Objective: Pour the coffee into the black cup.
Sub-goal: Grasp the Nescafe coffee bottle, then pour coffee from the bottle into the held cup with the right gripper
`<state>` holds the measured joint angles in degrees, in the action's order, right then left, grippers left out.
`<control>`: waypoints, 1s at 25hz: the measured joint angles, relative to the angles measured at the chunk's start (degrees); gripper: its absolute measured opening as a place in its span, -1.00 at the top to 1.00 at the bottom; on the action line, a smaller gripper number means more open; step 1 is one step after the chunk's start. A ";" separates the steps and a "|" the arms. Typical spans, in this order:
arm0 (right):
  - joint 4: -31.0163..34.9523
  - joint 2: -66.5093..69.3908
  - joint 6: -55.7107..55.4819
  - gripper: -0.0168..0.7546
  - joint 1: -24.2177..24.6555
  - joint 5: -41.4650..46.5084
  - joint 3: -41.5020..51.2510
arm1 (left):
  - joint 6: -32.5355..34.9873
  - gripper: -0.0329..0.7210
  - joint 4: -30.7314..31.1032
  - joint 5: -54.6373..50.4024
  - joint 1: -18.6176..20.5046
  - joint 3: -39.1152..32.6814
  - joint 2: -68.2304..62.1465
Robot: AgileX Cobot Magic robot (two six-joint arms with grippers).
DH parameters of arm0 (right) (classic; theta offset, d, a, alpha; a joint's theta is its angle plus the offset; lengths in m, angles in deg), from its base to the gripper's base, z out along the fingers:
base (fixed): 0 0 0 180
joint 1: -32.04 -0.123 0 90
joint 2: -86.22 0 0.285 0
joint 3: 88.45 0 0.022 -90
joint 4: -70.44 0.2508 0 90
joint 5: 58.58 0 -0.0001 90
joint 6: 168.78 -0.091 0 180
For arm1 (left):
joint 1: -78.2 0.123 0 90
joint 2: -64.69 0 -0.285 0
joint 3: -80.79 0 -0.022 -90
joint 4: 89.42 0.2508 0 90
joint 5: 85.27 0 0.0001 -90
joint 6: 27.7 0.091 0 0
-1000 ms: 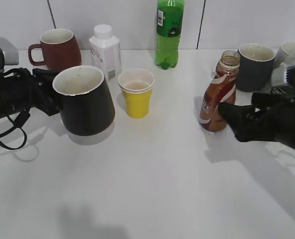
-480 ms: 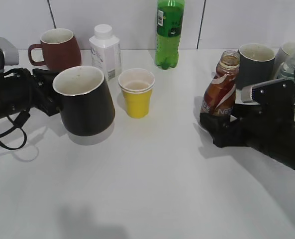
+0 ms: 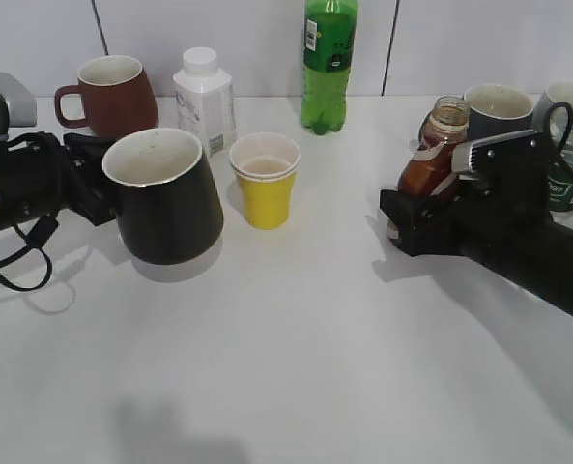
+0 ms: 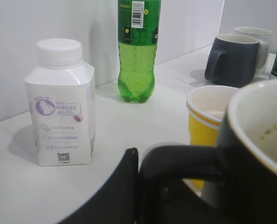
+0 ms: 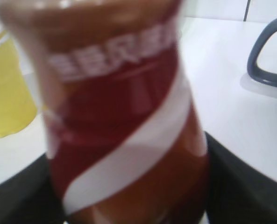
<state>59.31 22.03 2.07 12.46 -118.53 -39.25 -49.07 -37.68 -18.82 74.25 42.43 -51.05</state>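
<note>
The black cup [image 3: 165,203] is glossy with a whitish inside. It hangs tilted just above the table at the left and fills the right of the left wrist view [image 4: 259,154]. My left gripper [image 3: 98,188] is shut on its loop handle [image 4: 175,163], one finger [image 4: 124,186] pressed against it. The brown coffee bottle [image 3: 431,159] stands uncapped at the right, dark liquid inside. My right gripper [image 3: 412,215] wraps its lower body. In the right wrist view the bottle [image 5: 124,116] fills the frame, with dark fingers [image 5: 241,182] touching both sides.
A yellow paper cup [image 3: 265,179] stands between the black cup and the bottle. A maroon mug [image 3: 112,92], a white carton bottle [image 3: 204,97] and a green soda bottle [image 3: 329,63] line the back. A dark grey mug [image 3: 499,101] and a white mug [image 3: 561,97] sit behind the coffee bottle.
My right gripper has moved left from beside the coffee bottle to around its lower body, and the bottle leans slightly. The left arm and the black cup have not moved.
</note>
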 joint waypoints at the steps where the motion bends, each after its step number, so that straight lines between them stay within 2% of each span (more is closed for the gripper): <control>1: 0.15 0.00 0.00 -0.44 0.00 -0.06 0.00 | 0.00 0.81 0.00 0.00 0.00 0.00 0.00; 10: 0.21 0.00 0.00 -0.44 0.00 -0.31 -0.05 | -0.20 0.81 1.69 0.00 -0.11 0.00 0.00; 15: -0.30 -4.27 1.18 -0.43 0.00 0.90 1.64 | -0.45 0.81 3.99 -0.40 -2.21 0.00 1.15; 25: -4.90 -26.29 12.52 -0.43 -0.06 20.04 2.29 | -3.34 0.81 5.05 -1.22 -10.39 3.56 2.19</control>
<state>54.40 -4.26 14.59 12.40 -98.49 -36.96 -52.41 -32.63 -20.04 63.86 45.99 -48.86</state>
